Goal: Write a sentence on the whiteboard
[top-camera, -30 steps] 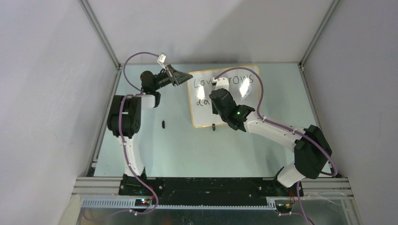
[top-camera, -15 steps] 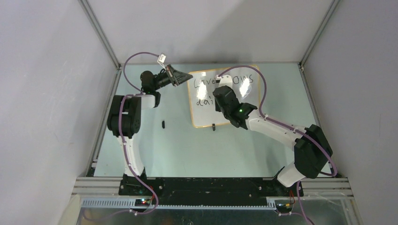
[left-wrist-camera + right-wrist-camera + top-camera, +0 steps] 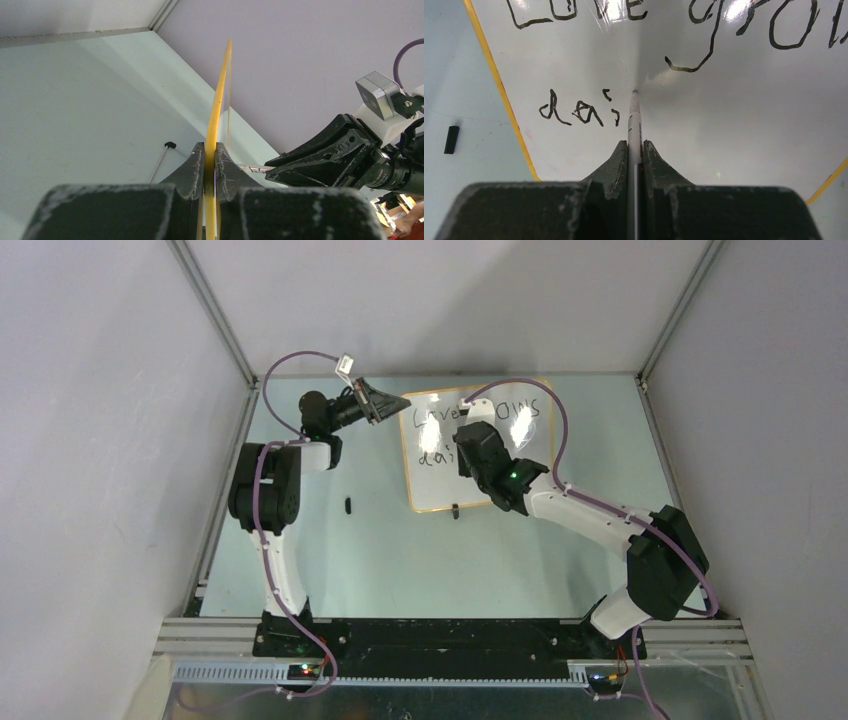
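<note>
right gripper [image 3: 635, 148] closed on a marker [image 3: 634, 115], shaft pointing straight ahead, tip on the board [image 3: 734, 125] just right of "dai" in the sentence [image 3: 574, 112]; the next letter should fall to the tip's right. left gripper [image 3: 210, 152], clamped on the board's left rim, steadies it.

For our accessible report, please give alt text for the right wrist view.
A marker held in the right arm's shut jaws touches its tip to the whiteboard, just right of "dai" in black writing. "Love gro" runs above, cut by the frame; a small black piece lies on the table, left.
</note>
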Available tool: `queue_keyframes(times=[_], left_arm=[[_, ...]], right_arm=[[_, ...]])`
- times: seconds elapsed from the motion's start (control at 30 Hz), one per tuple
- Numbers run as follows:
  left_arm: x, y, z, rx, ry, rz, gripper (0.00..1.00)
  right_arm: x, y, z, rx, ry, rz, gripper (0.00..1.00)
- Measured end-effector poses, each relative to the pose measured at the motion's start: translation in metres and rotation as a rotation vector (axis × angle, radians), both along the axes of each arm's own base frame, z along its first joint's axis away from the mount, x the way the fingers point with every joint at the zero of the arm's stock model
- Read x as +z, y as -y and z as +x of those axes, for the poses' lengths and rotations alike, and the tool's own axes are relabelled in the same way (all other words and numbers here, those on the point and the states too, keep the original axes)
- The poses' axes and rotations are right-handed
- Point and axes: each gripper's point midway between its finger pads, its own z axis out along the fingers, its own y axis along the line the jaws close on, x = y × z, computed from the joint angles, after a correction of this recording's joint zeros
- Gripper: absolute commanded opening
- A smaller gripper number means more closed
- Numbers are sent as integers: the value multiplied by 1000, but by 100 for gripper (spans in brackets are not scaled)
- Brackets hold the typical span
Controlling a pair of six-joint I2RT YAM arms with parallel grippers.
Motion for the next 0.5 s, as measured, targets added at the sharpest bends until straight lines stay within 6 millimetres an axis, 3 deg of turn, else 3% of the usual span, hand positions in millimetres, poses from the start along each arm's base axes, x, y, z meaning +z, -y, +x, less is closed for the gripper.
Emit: queue_keyframes(times=[0.5], left_arm=[[0,0,0,0,0,0,0]], right_arm=[[14,-3,5,4,22,14,0]])
